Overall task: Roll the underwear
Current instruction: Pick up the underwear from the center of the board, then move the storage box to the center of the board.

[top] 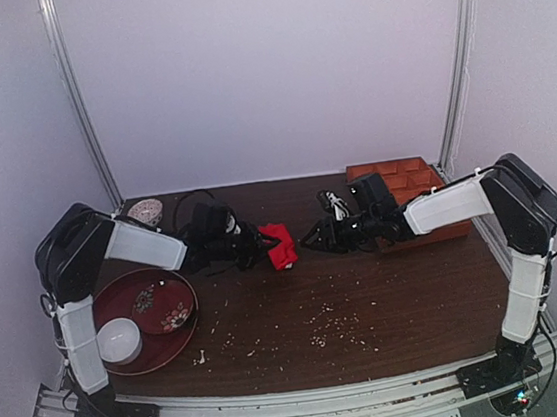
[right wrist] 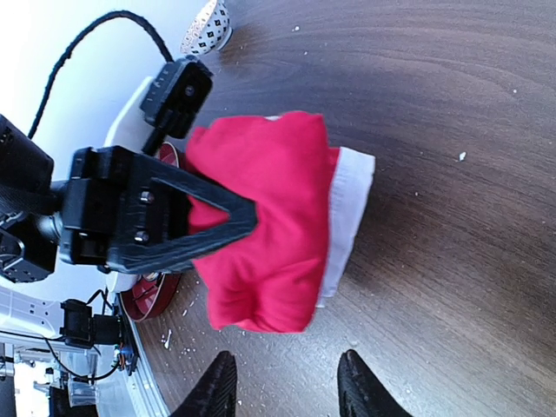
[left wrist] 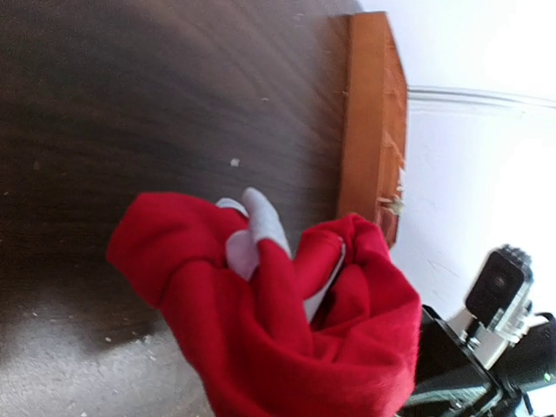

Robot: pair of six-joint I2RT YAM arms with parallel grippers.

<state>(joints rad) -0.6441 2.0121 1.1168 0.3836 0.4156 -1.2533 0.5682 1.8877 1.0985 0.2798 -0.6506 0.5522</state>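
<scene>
The red underwear [top: 281,245] is a bunched, partly rolled bundle with a white waistband edge, at the middle of the dark wooden table. My left gripper [top: 262,242] is shut on its left side. In the right wrist view, one black finger [right wrist: 213,217] lies across the red cloth [right wrist: 269,226]. In the left wrist view, the bundle [left wrist: 278,330] fills the lower frame and hides my own fingers. My right gripper [top: 310,237] is open and empty just right of the bundle, its fingertips [right wrist: 285,360] a short gap away from the cloth. I cannot tell whether the bundle touches the table.
An orange wooden compartment box [top: 408,199] stands at the back right, behind the right arm. A red plate [top: 155,313] with a white bowl [top: 119,339] lies at the front left. A small patterned cup [top: 145,212] stands at the back left. Crumbs [top: 322,324] are scattered on the table.
</scene>
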